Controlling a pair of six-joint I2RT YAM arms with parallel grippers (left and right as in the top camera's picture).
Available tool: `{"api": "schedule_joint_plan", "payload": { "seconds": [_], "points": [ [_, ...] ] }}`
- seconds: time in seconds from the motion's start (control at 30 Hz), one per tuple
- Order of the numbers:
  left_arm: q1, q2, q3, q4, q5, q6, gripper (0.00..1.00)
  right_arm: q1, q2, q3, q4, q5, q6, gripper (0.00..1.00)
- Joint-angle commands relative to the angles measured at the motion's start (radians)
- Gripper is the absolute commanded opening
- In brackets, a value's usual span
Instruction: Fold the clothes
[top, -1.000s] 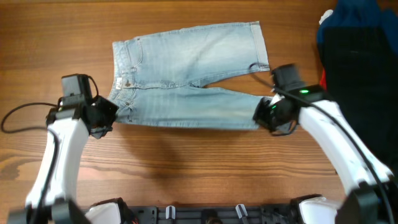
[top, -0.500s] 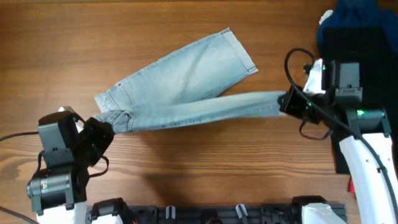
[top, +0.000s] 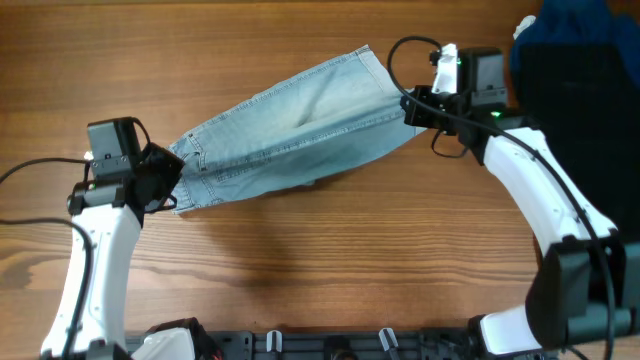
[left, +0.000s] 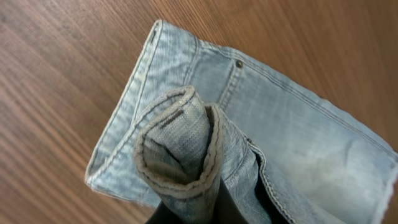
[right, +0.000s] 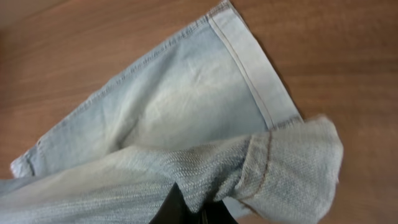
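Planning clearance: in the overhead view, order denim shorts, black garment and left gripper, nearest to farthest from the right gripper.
1. denim shorts, hem held by the right gripper.
2. black garment, off to the right.
3. left gripper, far left at the waistband.

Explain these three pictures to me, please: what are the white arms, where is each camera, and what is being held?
This is a two-armed robot at a wooden table. The wide picture looks down from above; the two close-ups come from a camera on each wrist. On the table lies a pair of light denim shorts, partly lifted. The left end effector pinches the waistband end; the right end effector pinches a leg hem, held above the other leg. Each close-up shows bunched denim clamped at its bottom edge. A pile of dark clothes sits at the far right, untouched.
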Motion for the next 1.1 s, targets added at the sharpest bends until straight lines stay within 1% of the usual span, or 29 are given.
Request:
{"api": "schedule_joint_plan", "payload": {
  "seconds": [0.0,0.23,0.27,0.3,0.33,0.37,0.4,0.5,0.6,0.67,0.77,0.83,0.87,0.9,0.93,1.0,1.03,1.07],
  "points": [
    [0.034,0.088,0.005,0.064,-0.154,-0.006,0.04,0.004,0.079,0.023,0.091,0.129,-0.028,0.04],
    [0.034,0.143,0.005,0.148,-0.182,-0.006,0.04,0.080,0.219,0.023,0.311,0.141,-0.036,0.04],
    [0.034,0.143,0.005,0.159,-0.184,-0.005,0.08,0.093,0.235,0.023,0.342,0.153,-0.035,0.13],
    [0.034,0.143,0.005,0.168,-0.184,-0.005,0.34,0.100,0.241,0.023,0.359,0.157,-0.036,0.37],
    [0.034,0.143,0.005,0.183,-0.184,-0.005,0.68,0.112,0.256,0.023,0.399,0.164,-0.036,0.83],
    [0.034,0.143,0.005,0.195,-0.184,-0.005,0.92,0.117,0.259,0.023,0.414,0.172,-0.035,0.99],
    [0.034,0.143,0.005,0.207,-0.184,-0.005,1.00,0.118,0.259,0.023,0.420,0.171,-0.036,0.99],
    [0.034,0.142,0.005,0.231,-0.184,-0.004,1.00,0.116,0.234,0.024,0.391,0.171,-0.036,1.00],
    [0.034,0.138,0.005,0.233,-0.183,0.003,1.00,0.116,0.171,0.026,0.314,0.171,-0.043,0.99],
    [0.034,0.124,0.005,0.222,-0.183,0.009,1.00,0.118,0.134,0.030,0.257,0.170,-0.085,0.99],
    [0.035,0.075,0.017,0.183,-0.184,0.080,0.99,0.118,0.135,0.040,0.197,0.167,-0.092,1.00],
    [0.034,0.035,0.059,0.112,-0.183,0.112,0.99,0.118,0.137,0.040,0.176,0.167,-0.092,0.97],
    [0.031,0.007,0.095,0.051,-0.180,0.139,1.00,0.118,0.137,0.040,0.175,0.167,-0.093,0.91],
    [0.028,-0.014,0.113,0.013,-0.176,0.156,1.00,0.119,0.137,0.040,0.176,0.166,-0.092,0.82],
    [0.023,-0.027,0.116,-0.005,-0.171,0.169,0.99,0.120,0.138,0.040,0.177,0.167,-0.093,0.78],
    [0.003,-0.037,0.116,-0.049,-0.172,0.169,1.00,0.126,0.148,0.040,0.200,0.163,-0.097,0.61],
    [-0.010,-0.029,0.113,-0.060,-0.172,0.172,0.96,0.129,0.158,0.040,0.213,0.153,-0.101,0.48],
    [-0.022,-0.017,0.111,-0.063,-0.172,0.177,0.92,0.136,0.178,0.040,0.228,0.135,-0.105,0.30]
  ]
}}
